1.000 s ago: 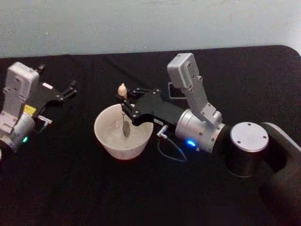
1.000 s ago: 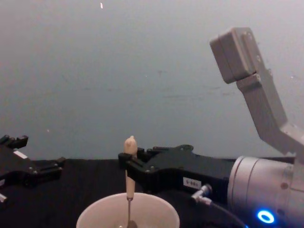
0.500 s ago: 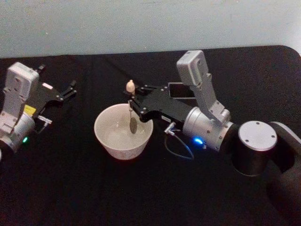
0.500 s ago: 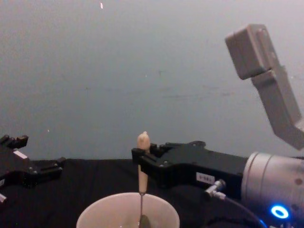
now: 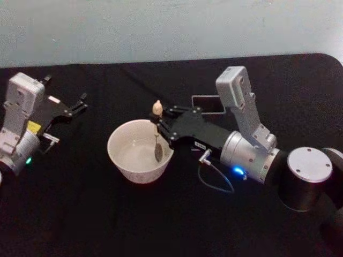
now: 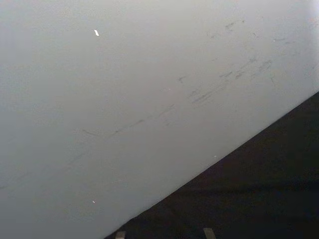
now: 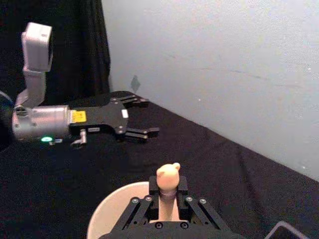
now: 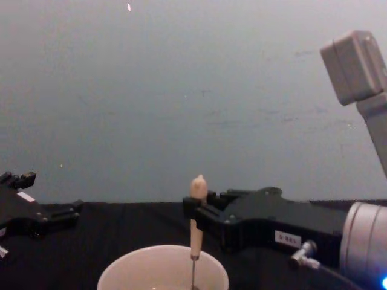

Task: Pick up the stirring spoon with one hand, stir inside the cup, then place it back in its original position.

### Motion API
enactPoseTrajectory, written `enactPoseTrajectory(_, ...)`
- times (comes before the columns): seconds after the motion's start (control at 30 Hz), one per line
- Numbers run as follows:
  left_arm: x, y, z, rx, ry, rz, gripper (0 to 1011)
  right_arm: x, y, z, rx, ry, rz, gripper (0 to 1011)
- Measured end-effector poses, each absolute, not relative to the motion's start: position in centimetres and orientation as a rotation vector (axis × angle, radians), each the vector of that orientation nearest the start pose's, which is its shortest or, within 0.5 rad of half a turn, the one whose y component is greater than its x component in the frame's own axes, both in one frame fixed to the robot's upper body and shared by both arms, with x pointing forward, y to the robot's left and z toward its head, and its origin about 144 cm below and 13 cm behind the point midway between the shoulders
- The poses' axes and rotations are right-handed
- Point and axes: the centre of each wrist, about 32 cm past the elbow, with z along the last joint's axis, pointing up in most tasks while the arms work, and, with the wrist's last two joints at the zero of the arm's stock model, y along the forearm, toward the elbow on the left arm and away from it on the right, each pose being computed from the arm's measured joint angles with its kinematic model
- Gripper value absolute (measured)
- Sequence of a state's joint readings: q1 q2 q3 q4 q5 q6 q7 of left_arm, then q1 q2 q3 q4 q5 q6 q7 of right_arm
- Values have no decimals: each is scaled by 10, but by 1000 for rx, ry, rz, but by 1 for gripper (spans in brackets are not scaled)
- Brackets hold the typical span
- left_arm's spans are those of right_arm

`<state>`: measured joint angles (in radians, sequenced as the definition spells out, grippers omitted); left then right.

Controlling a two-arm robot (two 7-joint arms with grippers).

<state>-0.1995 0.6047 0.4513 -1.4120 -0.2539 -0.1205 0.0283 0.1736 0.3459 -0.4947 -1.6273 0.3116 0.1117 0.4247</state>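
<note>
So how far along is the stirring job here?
Pickup looks done: the right pincer grips the stirring spoon by its wooden handle. In hand: its bowl sits inside the cup, near the right wall, so stirring. Left: returning it to the dark holder behind that arm. The left pincer rests open, far left.

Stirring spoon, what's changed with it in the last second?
The right gripper, still shut on the stirring spoon, swept it toward the robot's right, from mid-cup to near the right wall of the cup; its bowl stays inside. The cup, the dark holder and the open, parked left gripper haven't moved.
</note>
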Motion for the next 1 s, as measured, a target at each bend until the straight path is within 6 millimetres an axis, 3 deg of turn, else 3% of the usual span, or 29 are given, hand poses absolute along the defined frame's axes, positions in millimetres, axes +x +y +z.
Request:
enactPoseTrajectory(0.47, 489, 310, 1140, 304, -285, 1248, 1001, 457, -172, 1179, -99, 5, -601, 201)
enactPoseTrajectory(1.0, 489, 310, 1140, 304, -285, 1248, 1001, 467, -152, 1178, -96, -1, -593, 201)
